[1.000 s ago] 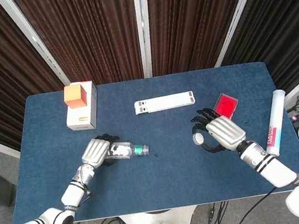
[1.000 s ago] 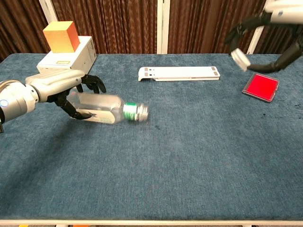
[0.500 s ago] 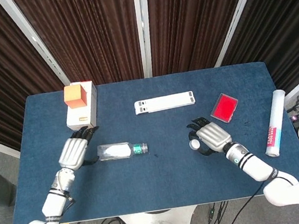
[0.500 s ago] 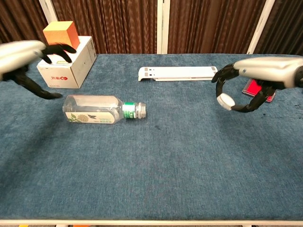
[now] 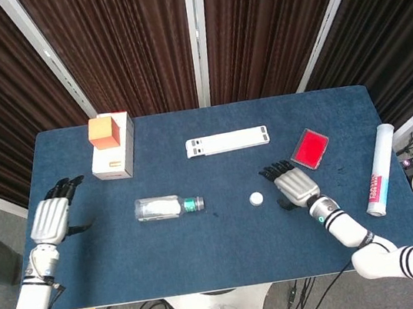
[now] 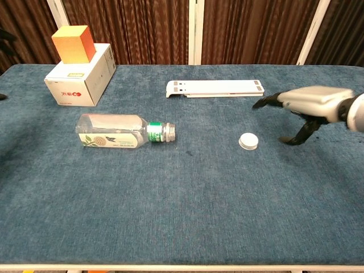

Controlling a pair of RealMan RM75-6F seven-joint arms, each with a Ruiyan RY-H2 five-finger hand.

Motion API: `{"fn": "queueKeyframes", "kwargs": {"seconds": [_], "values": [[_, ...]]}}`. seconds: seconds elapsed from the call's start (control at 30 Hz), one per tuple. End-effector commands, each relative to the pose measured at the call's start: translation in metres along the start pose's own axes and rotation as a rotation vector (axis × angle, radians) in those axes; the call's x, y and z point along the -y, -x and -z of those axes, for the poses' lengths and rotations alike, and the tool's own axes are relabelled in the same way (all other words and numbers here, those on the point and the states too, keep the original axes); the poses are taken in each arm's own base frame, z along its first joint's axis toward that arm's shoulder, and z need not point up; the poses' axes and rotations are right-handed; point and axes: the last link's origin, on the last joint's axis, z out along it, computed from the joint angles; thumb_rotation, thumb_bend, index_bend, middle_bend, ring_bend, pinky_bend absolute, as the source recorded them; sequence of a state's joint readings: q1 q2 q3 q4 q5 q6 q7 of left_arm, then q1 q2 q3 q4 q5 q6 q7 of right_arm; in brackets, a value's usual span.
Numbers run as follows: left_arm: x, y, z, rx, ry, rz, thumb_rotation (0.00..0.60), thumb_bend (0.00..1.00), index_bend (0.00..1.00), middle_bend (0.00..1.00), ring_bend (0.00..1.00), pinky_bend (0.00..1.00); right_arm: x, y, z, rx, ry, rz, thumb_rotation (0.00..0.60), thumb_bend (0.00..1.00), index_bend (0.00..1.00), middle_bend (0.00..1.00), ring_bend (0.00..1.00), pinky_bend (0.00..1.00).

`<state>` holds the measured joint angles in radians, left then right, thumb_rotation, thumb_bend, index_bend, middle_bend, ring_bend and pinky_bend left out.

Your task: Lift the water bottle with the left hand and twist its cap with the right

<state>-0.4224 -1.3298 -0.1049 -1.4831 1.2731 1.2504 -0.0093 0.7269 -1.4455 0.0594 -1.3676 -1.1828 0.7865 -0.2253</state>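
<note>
Head view shows the water bottle (image 5: 164,206) lying on its side on the blue surface (image 5: 228,244), neck end pointing toward the robot's right, with the neck bare of its cap. The white cap (image 5: 256,199) lies flat on the surface on the neck side of the bottle, apart from it. The right hand (image 5: 293,185) sits just beyond the cap, away from the bottle, fingers apart and gripping nothing; chest view confirms the right hand (image 6: 304,105) low over the surface with a gap between it and the cap (image 6: 248,141). The left hand (image 5: 51,218) is well apart from the bottle on its base side, near the surface edge, fingers extended and holding nothing; it is raised clear of the surface. Behind the bottle's base end stands a white box (image 5: 114,156) with an orange block (image 5: 103,132) on top. A white flat bar (image 5: 228,142) lies behind the bottle's neck end. A red card (image 5: 310,147) lies beyond the right hand from the bottle.
</note>
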Motion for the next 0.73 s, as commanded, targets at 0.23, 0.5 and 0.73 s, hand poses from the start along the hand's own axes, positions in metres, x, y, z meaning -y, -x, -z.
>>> {"fn": "queueKeyframes", "kwargs": {"seconds": [0.23,0.5,0.73], "values": [[0.074,-0.037,0.054,-0.108,-0.109,-0.145,0.6,0.17,0.14,0.18,0.09,0.16,-0.067,-0.047,0.107,-0.296,0.134,-0.109,0.6,0.33,0.0,0.02,0.0,0.0],[0.1,-0.05,0.126,-0.158,-0.197,-0.2,0.6,0.17,0.14,0.17,0.09,0.12,-0.093,-0.044,0.205,-0.481,0.241,-0.195,0.6,0.34,0.0,0.0,0.0,0.0],[0.084,-0.045,0.156,-0.169,-0.203,-0.181,0.6,0.17,0.14,0.17,0.09,0.12,-0.092,-0.028,0.238,-0.525,0.267,-0.231,0.6,0.34,0.0,0.0,0.0,0.0]]}}
